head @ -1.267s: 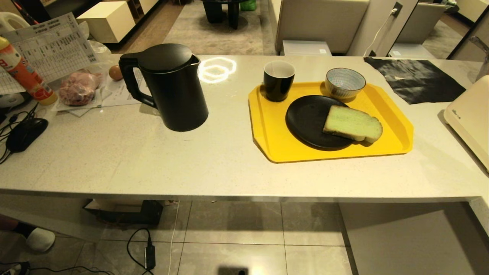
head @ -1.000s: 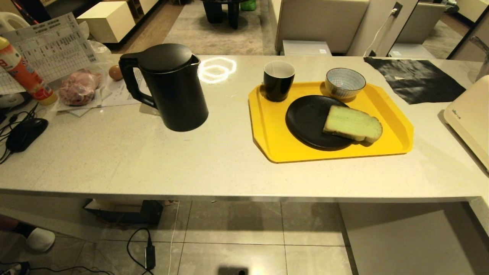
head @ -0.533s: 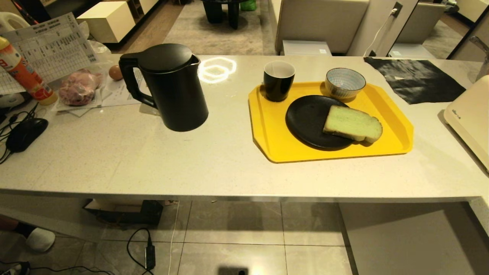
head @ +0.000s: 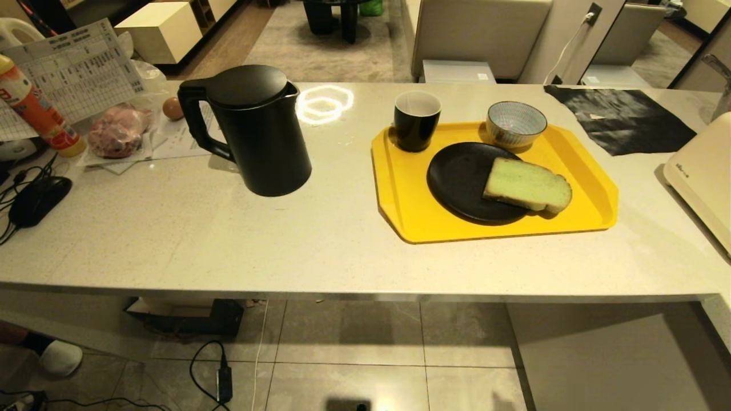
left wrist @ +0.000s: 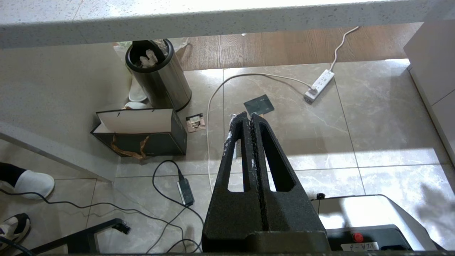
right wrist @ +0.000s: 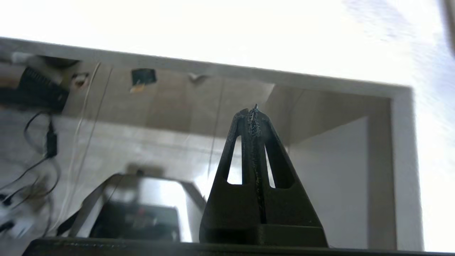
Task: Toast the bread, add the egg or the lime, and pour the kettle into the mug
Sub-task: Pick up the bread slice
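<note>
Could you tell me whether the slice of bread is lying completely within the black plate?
No, the bread rests partly on the black plate, with its crust end overhanging the rim above the yellow tray.

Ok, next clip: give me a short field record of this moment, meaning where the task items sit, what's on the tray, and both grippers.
kettle: upright on the counter, lid shut, left of the tray
tray: yellow, holds mug, bowl, plate
mug: far left corner of tray
bowl: striped, right of mug
bread: on the plate, overhanging its right edge
egg: far left of counter, behind the kettle handle
left gripper: shut, empty, above counter level over the floor
right gripper: shut, empty, above counter level
</note>
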Motion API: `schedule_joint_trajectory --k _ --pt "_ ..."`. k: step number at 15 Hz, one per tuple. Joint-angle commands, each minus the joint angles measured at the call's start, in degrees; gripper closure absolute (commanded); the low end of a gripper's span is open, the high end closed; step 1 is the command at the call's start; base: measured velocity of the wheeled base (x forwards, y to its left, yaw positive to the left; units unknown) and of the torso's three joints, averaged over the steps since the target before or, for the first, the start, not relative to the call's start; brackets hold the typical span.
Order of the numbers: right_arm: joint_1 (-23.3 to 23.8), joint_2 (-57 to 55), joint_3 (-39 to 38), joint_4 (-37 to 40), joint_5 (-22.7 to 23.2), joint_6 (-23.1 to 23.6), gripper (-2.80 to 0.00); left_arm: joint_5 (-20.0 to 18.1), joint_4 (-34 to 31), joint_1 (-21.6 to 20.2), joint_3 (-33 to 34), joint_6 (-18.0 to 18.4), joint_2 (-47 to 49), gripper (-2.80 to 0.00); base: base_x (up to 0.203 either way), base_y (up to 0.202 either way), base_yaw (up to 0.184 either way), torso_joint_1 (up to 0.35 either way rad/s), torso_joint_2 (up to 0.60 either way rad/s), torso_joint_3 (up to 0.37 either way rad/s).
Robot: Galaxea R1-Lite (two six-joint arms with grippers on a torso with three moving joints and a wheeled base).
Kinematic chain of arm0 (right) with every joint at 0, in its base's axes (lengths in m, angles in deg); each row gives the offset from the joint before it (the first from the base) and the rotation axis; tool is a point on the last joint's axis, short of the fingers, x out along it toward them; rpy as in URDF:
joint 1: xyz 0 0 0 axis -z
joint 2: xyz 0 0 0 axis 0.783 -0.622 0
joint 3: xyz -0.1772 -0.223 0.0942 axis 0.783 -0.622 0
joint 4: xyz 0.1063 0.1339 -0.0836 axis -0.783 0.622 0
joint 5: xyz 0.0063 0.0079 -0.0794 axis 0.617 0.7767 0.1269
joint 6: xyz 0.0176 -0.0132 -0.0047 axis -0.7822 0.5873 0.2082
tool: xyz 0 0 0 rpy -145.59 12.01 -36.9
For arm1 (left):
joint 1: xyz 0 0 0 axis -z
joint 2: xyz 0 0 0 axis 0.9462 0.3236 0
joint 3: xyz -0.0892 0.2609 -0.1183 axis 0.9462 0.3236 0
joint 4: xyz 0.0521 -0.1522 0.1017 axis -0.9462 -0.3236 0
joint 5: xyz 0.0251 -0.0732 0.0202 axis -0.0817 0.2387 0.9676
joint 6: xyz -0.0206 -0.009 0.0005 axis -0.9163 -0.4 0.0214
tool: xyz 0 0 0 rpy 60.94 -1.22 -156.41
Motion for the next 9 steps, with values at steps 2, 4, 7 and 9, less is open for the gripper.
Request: schedule_joint_trajectory --k 2,4,7,9 --pt "-0.5 -25.0 10.0 -0.4 2.4 -1.0 0.00 0.0 0.0 0.0 0.0 0.0 0.1 0.00 0.000 0.000 0.000 0.000 0.00 0.000" --pt "-1.2 -36.7 21.7 -0.4 5.8 -4.0 0.00 0.0 0.0 0.0 0.0 0.0 0.1 0.00 0.000 0.000 0.000 0.000 0.00 0.000" --pt "-1.9 -47.9 36.8 3.7 11.7 -8.3 -2.80 0.0 0.0 0.0 0.0 0.0 0.1 0.00 0.000 0.000 0.000 0.000 0.00 0.000" --pt "-2.0 -52.3 41.0 6.1 15.1 -10.4 -2.80 0.0 0.0 0.0 0.0 0.0 0.1 0.00 0.000 0.000 0.000 0.000 0.00 0.000"
